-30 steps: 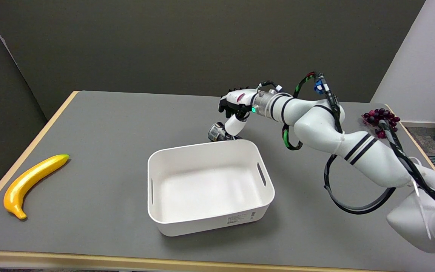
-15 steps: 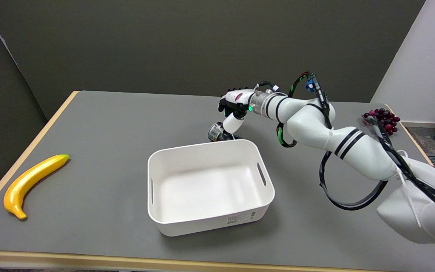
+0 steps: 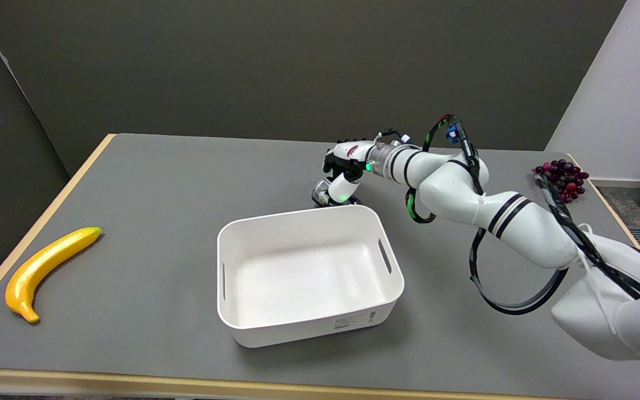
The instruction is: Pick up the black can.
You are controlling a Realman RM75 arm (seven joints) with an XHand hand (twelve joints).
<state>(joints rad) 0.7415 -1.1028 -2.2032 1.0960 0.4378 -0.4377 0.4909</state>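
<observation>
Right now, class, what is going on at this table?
The robot's right hand is down over the black can, which lies on its side just behind the white bin. Its fingers are around the can, but whether it is gripped is unclear. A banana and grapes lie aside.

Under the right hand [image 3: 344, 166], the black can [image 3: 320, 193] is mostly hidden; whether the fingers grip it cannot be told.

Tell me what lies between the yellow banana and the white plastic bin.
Only bare grey tabletop separates yellow banana from white plastic bin, per the head view.
</observation>
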